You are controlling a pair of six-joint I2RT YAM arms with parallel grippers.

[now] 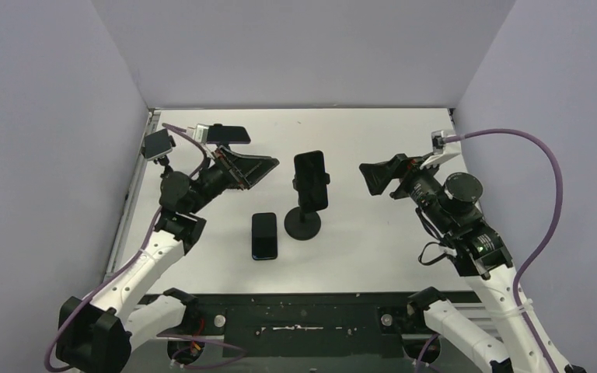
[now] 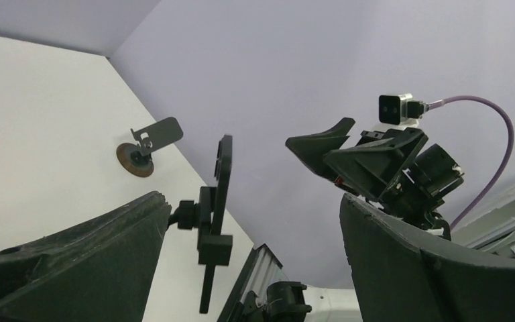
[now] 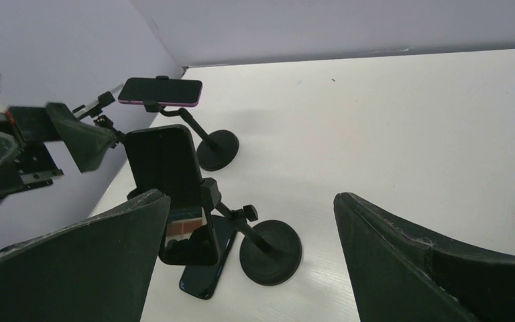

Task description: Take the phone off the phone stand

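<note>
A black phone [image 1: 311, 179] stands upright, clamped in a black phone stand [image 1: 303, 224] at mid-table. The right wrist view shows its dark screen [image 3: 166, 171] above the round base [image 3: 270, 251]. In the left wrist view the phone appears edge-on [image 2: 222, 173]. My left gripper [image 1: 267, 172] hangs open just left of it, my right gripper [image 1: 370, 180] open to its right. Neither touches it. Nothing sits between the left gripper's fingers [image 2: 74, 268] or the right gripper's fingers [image 3: 94, 268].
A second black phone [image 1: 264, 235] lies flat beside the stand's base. Another stand at the back left holds a phone horizontally [image 1: 228, 134]. A small stand with a brown base [image 2: 135, 159] sits at the far right. Walls enclose the table on three sides.
</note>
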